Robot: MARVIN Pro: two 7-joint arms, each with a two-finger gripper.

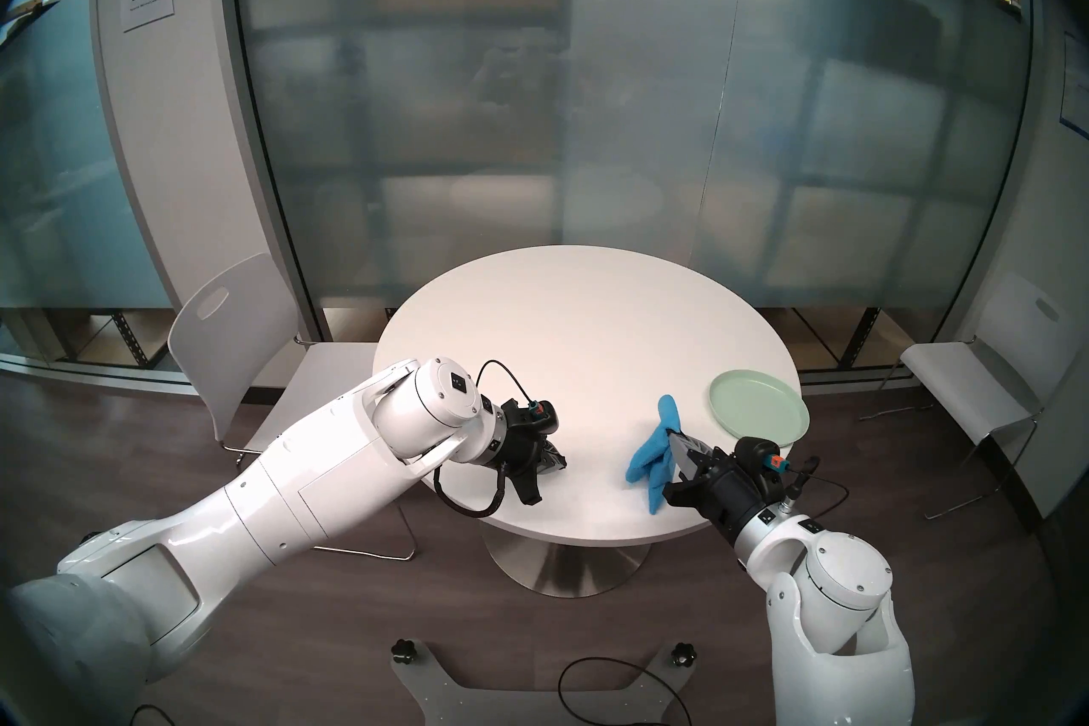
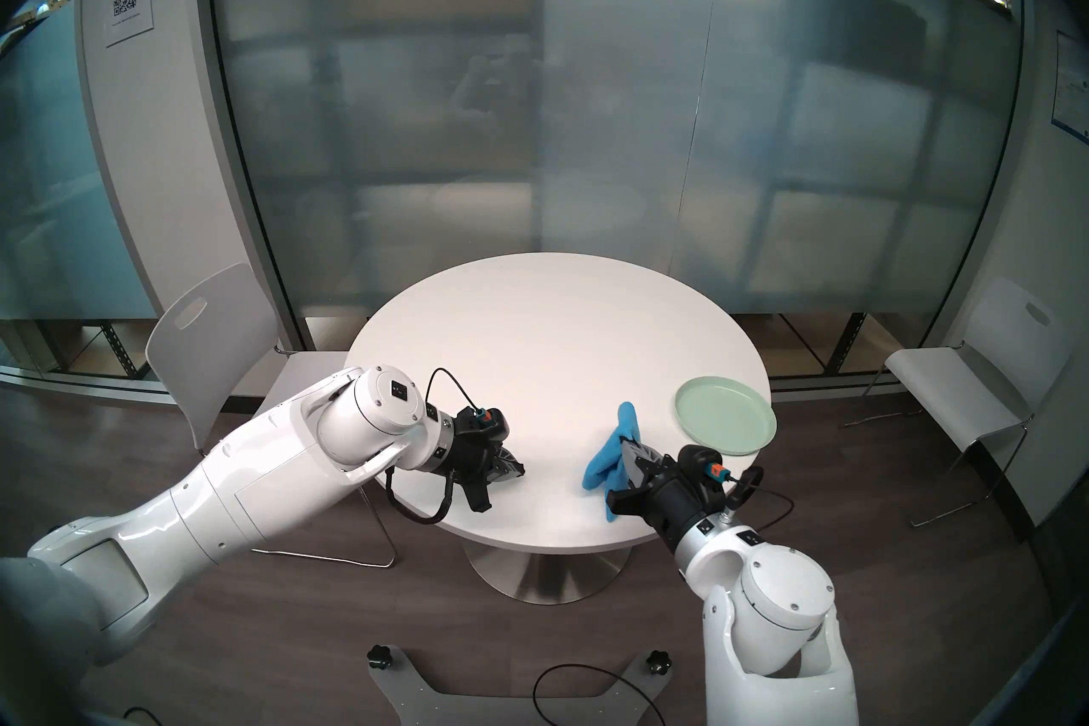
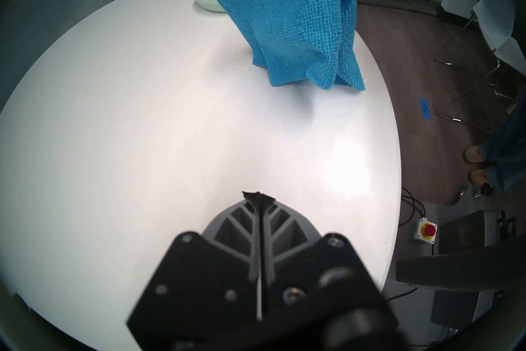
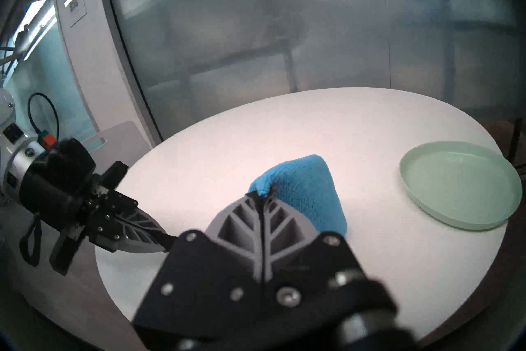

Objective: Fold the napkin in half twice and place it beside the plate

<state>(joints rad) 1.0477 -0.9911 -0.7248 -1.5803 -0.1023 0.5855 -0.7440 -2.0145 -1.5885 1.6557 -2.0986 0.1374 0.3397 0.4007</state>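
Note:
The bright blue napkin hangs bunched in loose folds from my right gripper, which is shut on an upper edge of it above the near right part of the round white table. In the left wrist view the napkin has its lower corners close over the tabletop. The pale mint-green plate sits empty at the table's right edge, just right of the napkin. My left gripper is shut on nothing, low over the near left of the table.
A white chair stands left of the table and another to the right. A frosted glass wall runs behind. In the left wrist view a person's shoes and a red emergency stop button are on the floor.

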